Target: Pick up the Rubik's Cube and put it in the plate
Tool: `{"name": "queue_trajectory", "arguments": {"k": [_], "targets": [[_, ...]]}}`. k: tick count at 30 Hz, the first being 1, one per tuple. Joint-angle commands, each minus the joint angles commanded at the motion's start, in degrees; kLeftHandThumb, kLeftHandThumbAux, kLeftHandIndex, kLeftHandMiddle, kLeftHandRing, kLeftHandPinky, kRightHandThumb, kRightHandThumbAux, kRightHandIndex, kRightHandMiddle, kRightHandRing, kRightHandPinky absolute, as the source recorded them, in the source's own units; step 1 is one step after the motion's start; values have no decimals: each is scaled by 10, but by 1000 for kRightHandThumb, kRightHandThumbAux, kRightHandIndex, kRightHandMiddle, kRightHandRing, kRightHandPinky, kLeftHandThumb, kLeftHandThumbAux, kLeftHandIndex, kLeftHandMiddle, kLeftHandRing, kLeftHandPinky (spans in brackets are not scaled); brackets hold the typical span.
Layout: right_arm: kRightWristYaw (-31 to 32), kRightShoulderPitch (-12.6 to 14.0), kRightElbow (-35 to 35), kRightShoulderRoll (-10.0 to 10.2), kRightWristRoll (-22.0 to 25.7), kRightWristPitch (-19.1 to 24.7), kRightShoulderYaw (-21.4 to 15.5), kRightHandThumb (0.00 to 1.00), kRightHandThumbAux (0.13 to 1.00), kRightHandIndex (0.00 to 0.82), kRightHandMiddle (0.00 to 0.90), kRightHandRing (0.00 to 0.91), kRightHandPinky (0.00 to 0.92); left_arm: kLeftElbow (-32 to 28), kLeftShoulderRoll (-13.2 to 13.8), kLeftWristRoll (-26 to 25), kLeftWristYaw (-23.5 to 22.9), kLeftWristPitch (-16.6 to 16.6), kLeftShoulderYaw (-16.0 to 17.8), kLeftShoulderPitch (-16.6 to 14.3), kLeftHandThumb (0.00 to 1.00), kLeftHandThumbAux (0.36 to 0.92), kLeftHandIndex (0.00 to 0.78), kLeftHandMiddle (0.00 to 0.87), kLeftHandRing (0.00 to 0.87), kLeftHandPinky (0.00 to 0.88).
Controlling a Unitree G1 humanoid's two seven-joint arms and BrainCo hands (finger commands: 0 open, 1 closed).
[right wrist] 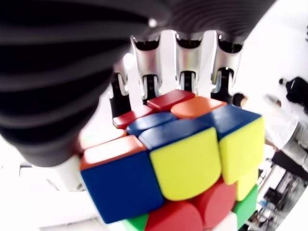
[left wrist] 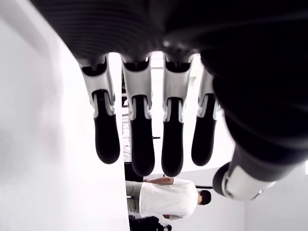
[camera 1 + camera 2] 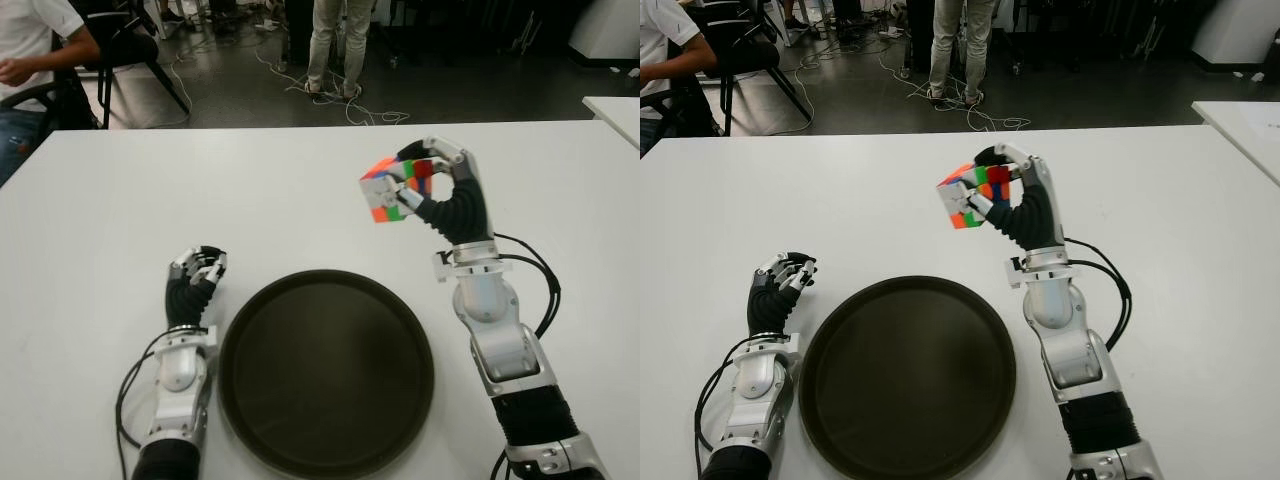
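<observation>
White, smooth table point(image 3: 300, 200) carries everything here. At the left, the left hand point(image 3: 196, 272) shows just beside the plate's left rim, its ribbed black and silver fingers point(image 2: 137, 130) loosely curled, holding nothing. The plate point(image 3: 327, 370) is round, dark and matte, with a shallow raised rim. Right of it and above the table, the right hand point(image 3: 440, 190) grips the Rubik's Cube point(image 3: 392, 188), glossy coloured tiles, held in the air beyond the plate's far edge. Black cables point(image 3: 535, 275) trail beside that arm
</observation>
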Motion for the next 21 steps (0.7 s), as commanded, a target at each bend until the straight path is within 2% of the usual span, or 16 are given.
{"name": "queue_trajectory", "arguments": {"k": [7,11,15,18,21], "targets": [[-4,15,-6,22,-39,27,40,689,723,440,807,823,811,-7,-2,-1,1,10,0,2,835,675,443,441,410,444],[27,27,-26,22,-40,40,65,687,725,440,815,829,821,-10,-2,2,5,15,-1,3,835,674,444,441,414,445],[117,29,-65,4,-21,79,95,686,727,439,815,827,817,-9,-2,3,6,13,-2,3,835,675,435,446,419,444],[195,20,-91,-20,-10,119,111,684,729,438,812,823,808,-7,-2,5,8,9,-2,3,835,675,438,444,417,442],[235,13,-105,-30,-10,145,119,683,730,437,808,817,799,-7,-2,5,7,6,-2,4,836,674,443,441,412,437]]}}
